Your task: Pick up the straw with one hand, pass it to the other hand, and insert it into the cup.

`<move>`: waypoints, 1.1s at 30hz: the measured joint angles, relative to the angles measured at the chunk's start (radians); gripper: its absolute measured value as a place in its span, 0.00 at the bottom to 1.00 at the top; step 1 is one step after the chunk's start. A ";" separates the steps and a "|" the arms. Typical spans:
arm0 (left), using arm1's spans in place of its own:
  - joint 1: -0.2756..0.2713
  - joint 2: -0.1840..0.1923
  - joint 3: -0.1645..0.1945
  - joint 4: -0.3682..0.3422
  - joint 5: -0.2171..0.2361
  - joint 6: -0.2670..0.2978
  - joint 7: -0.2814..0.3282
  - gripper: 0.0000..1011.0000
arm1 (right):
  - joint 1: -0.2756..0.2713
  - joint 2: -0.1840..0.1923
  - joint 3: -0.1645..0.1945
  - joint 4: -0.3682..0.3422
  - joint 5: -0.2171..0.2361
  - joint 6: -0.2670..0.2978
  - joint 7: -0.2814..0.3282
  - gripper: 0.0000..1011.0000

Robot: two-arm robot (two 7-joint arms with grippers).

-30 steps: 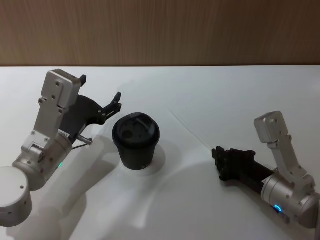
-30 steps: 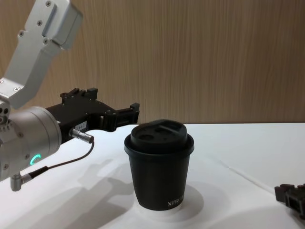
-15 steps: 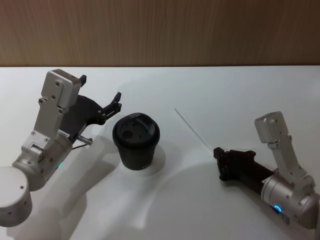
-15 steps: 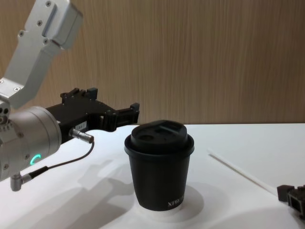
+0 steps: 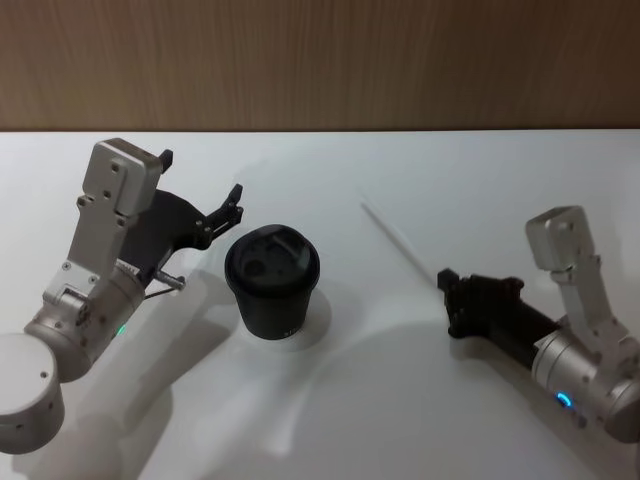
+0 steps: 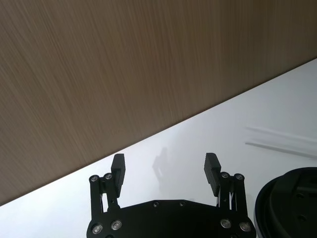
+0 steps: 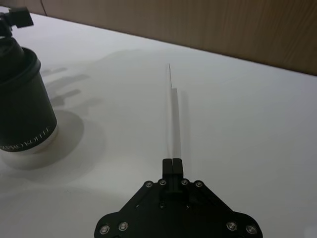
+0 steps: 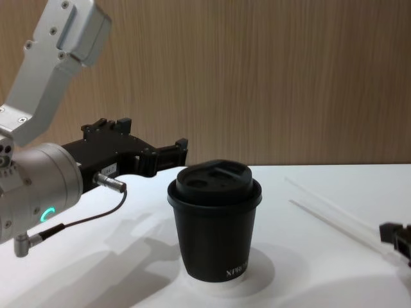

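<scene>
Straw [image 5: 400, 243]: thin, white. Near end pinched between the pressed-together fingers of the right gripper [image 5: 443, 281]; the rest projects straight ahead of the fingertips, raised just off the worktop [image 5: 420, 400] above its own shadow.
Cup [image 5: 272, 283]: black, lidded, upright, well to one side of the straw's free tip.
Left gripper [image 5: 200, 175]: fingers spread, nothing between them, the cup just beside one fingertip.
Step, as judged: pickup done, handover pending.
Next move calls for lifting the straw higher.
</scene>
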 joint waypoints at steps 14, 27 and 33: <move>0.000 0.000 0.000 0.000 0.000 0.000 0.000 0.99 | 0.029 -0.008 0.035 -0.020 -0.027 -0.127 0.001 0.00; 0.000 0.000 0.000 0.000 0.000 0.000 0.000 0.99 | 0.083 -0.023 0.054 -0.025 -0.033 -0.276 0.039 0.00; 0.000 0.000 0.000 0.000 0.000 0.000 0.000 0.99 | 0.123 -0.028 0.055 -0.020 -0.019 -0.347 0.074 0.00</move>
